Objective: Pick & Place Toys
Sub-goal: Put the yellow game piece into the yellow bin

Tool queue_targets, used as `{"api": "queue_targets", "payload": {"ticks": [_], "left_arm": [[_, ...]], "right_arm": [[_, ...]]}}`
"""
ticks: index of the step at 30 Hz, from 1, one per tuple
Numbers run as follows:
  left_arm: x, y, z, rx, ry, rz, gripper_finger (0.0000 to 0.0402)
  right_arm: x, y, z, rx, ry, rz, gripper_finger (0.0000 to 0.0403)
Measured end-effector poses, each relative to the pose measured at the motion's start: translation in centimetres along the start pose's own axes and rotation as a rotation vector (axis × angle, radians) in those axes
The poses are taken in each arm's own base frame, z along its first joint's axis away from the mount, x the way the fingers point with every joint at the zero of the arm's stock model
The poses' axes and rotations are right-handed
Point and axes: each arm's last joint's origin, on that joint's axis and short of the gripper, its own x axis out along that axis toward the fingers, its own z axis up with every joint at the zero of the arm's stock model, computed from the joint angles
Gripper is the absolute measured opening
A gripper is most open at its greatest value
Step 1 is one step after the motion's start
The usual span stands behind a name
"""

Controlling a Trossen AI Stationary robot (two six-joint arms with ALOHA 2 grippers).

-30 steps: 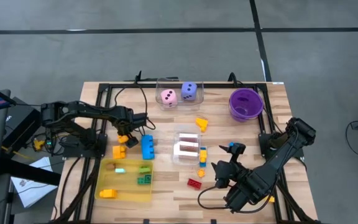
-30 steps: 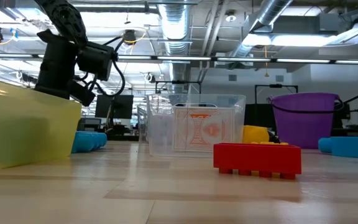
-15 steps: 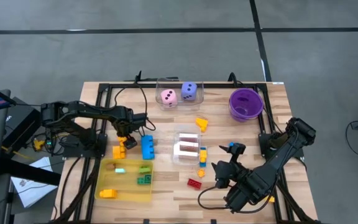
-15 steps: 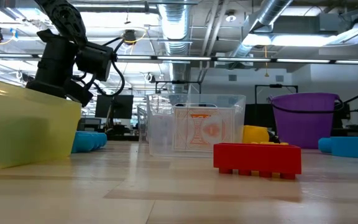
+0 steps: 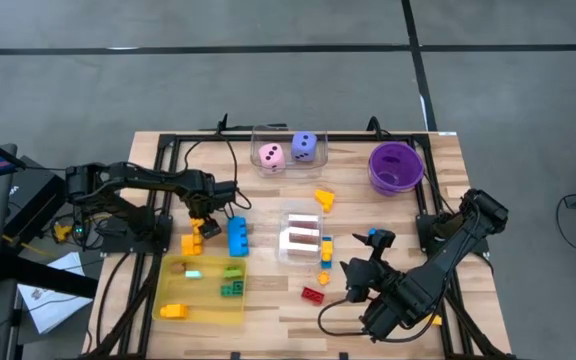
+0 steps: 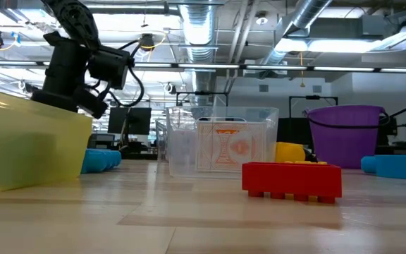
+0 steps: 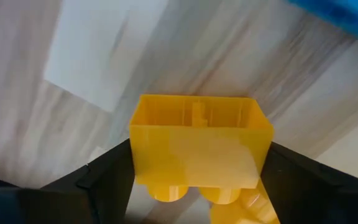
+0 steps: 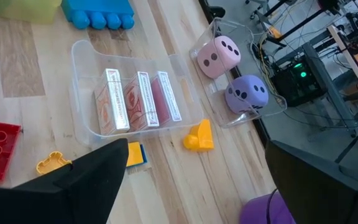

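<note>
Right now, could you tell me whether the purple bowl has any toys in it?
Empty, as far as the high view shows: the purple bowl shows only its own purple inside, with no toys. The low view sees only its outer wall.

glossy plastic yellow brick (image 7: 199, 149), matt wooden table (image 7: 73, 143)

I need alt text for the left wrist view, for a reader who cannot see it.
A yellow brick sits gripped between the left gripper's two dark fingers, above the wooden table. A blue brick's edge shows at one corner.
</note>
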Motion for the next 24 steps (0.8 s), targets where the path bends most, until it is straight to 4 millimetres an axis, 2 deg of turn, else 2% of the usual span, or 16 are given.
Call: {"api": "queue_targets", "payload": {"ticks": [6,10,16,20,24], "left_arm": [[-2.5,-0.1,0.8,0.070,-0.077,-0.005,0.0295],[-5.7,-0.1,0.9,0.092,-0.197,-0.031,0.0295],[-10.2,0.1,-0.2,0.109,-0.422,-0.166,0.0295],[-11.6,-0.2,-0.9,0.141,-0.526,-0.289,0.0295],[-12.4,-1.6,-0.6,0.225,-0.611,-0.401,0.0295]], "right_arm": [[0.0,0.0,0.0,0.000,-0.014,-0.009,0.0372],[0.0,-0.1,0.1,-0.002,-0.027,-0.020,0.0372],[0.0,-0.1,0.1,-0.004,-0.045,-0.033,0.0372],[0.0,-0.1,0.2,-0.001,-0.053,-0.036,0.0372],[0.1,0.1,0.4,-0.011,-0.084,-0.036,0.0372]]}}
